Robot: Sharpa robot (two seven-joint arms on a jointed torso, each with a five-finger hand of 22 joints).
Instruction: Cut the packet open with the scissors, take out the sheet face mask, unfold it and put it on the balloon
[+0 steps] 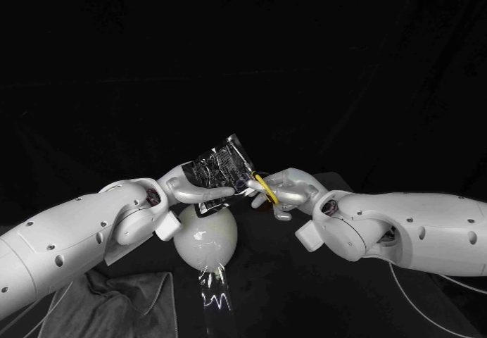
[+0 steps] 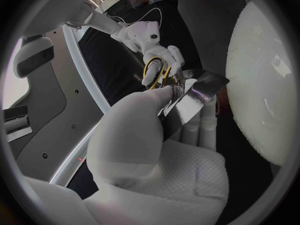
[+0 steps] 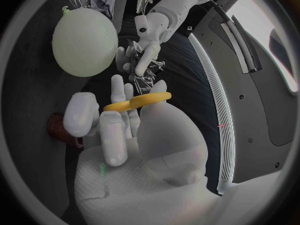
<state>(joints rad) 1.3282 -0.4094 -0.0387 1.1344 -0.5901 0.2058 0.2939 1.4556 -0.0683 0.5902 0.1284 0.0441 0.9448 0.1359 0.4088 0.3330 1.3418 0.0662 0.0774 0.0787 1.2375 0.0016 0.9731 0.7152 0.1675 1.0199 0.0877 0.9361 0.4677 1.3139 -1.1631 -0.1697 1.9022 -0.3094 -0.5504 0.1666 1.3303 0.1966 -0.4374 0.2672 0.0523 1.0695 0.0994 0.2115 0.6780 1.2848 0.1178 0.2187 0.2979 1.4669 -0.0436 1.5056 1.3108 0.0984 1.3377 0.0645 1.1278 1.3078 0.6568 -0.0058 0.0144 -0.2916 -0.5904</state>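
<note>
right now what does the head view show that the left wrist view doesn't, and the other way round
Head view: a crumpled grey cloth on the table below the left arm, and the packet held up above the balloon. Left wrist view: a close look at the left hand pressing on the packet's shiny silver face. Both: the left hand holding the packet, the right hand holding the yellow-handled scissors right beside the packet, and the pale balloon.
</note>
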